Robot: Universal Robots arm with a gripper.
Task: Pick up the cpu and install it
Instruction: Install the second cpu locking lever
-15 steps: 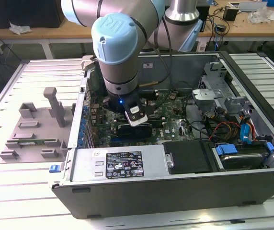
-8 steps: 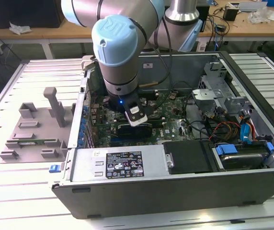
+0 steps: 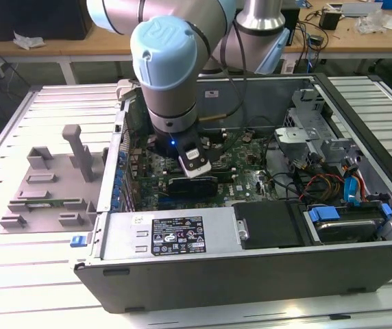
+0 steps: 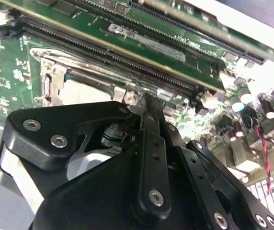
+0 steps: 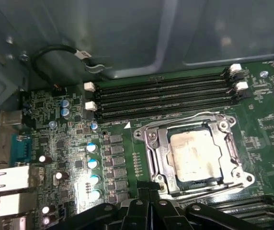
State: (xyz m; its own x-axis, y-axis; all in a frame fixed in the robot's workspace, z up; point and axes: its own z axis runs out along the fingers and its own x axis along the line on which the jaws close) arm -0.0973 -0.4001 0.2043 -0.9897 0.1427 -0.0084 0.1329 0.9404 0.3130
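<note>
The cpu already sits in its socket on the green motherboard, right of centre in the first wrist view, framed by the silvery metal retention bracket. The gripper hangs just beside the socket's near corner, its black fingers drawn together to a narrow tip with nothing between them; the tip is close to the bracket's edge, and I cannot tell whether it touches. In the second wrist view the same tip points at the socket frame, with the chip's pale top showing beyond it in the upper left. Four long black memory slots run across the board above the socket, and a row of blue-topped capacitors stands off to its left. In the exterior view the arm reaches down into the open computer case, and a grey fixture tray lies on the table at the frame's left. The chip's metal lid is dull silver, square, smudged with whitish marks.
</note>
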